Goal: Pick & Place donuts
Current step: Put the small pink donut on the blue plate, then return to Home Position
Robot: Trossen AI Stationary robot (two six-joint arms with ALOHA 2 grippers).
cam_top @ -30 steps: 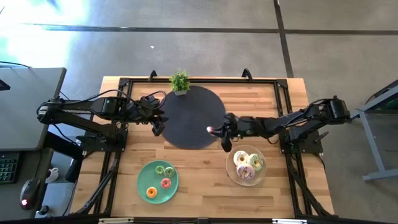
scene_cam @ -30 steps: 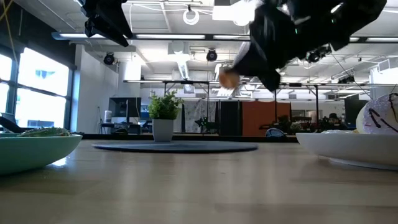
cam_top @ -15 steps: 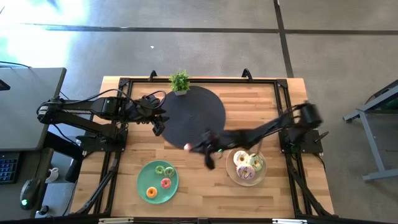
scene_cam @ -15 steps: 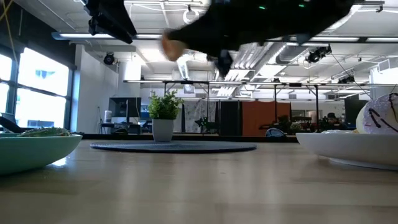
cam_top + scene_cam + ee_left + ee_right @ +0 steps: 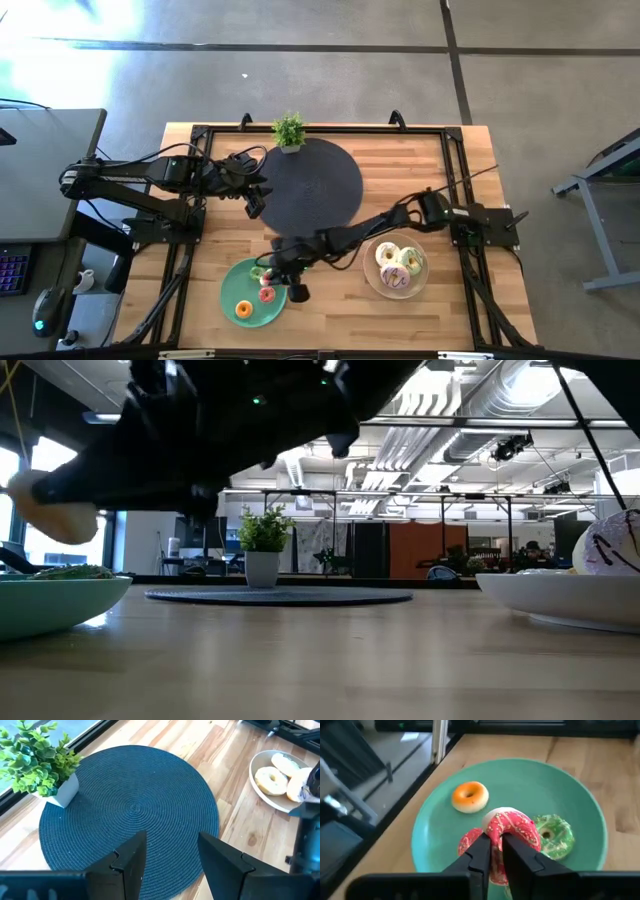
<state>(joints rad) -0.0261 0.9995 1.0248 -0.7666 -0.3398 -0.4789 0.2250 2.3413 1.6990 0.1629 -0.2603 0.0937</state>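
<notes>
My right gripper holds a pink-iced mini donut and hangs over the green plate, which lies near the table's near edge. On that plate lie an orange mini donut, two green ones and a pink one. In the low view the held donut shows above the plate's rim. Larger donuts lie on the white plate to the right. My left gripper is open and hovers at the left edge of the dark round mat. My right gripper pinches the pink donut between its two fingers by the part of the ring nearest the wrist. The fingers slant down from above and from the table's right. The donut is lifted clear over the green plate, tilted, its iced face toward the camera.
A small potted plant stands at the mat's far edge. Black frame rails run along the table's left, right and far sides. Bare wood lies between the two plates.
My right gripper has swept with the pink donut from the mat's near-right edge toward the table's left and near edges, and it now hangs over the green plate. It still holds the donut but is now opening.
</notes>
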